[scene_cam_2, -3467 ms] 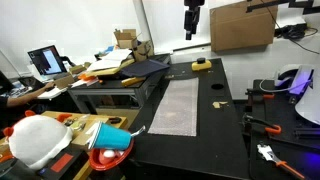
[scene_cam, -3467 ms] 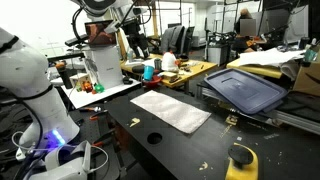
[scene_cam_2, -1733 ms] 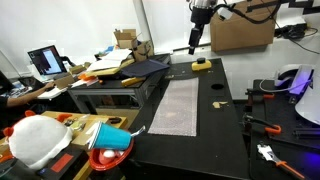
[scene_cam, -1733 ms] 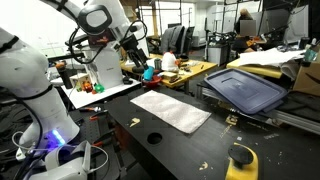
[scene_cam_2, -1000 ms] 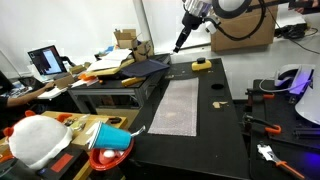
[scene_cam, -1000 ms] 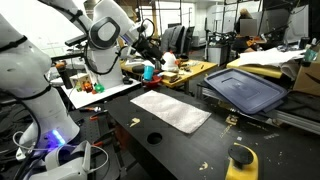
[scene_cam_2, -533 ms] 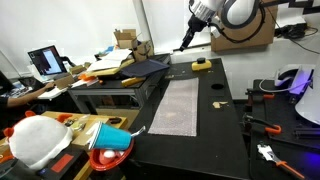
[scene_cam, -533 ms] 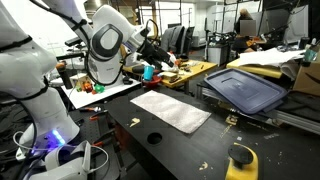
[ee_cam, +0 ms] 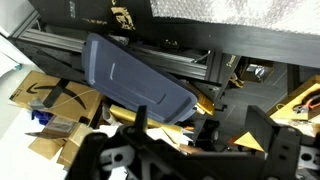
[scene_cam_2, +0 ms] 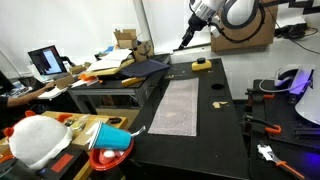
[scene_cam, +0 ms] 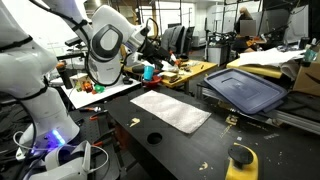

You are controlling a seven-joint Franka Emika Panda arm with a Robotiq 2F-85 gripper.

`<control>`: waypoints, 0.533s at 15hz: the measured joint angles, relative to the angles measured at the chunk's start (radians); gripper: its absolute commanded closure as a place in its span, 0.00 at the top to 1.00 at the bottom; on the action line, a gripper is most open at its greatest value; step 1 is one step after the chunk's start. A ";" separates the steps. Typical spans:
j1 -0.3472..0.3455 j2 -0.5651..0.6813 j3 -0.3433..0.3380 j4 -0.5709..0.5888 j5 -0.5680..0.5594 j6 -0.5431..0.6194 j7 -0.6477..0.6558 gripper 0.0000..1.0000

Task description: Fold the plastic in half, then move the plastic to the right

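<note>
Plastic (scene_cam: 170, 110) lies flat & unfolded on dark surface (scene_cam: 185, 152) in both ext. views. Claw (scene_cam_2: 183, 42) hangs high, well apart from it; wrist view: fingers (ee_cam: 112, 160) spread, nothing btwn.

Wrist view. Along the lower edge we see the dark gripper (ee_cam: 195, 162), its two finger parts standing well apart. Beyond it lies a blue-grey lid (ee_cam: 135, 85), tilted across metal frame rails (ee_cam: 60, 40). We note cardboard boxes (ee_cam: 50, 110) at lower left and bubble wrap (ee_cam: 240, 20) at the top.
</note>
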 measured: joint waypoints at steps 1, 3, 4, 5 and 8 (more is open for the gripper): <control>0.001 -0.002 -0.010 0.004 0.000 0.006 -0.005 1.00; 0.031 -0.029 -0.043 0.019 0.000 0.004 -0.008 1.00; 0.052 -0.047 -0.063 0.023 0.000 0.004 -0.008 1.00; 0.077 -0.068 -0.088 0.024 0.000 0.004 -0.008 1.00; 0.163 -0.146 -0.180 0.021 0.004 0.003 -0.014 1.00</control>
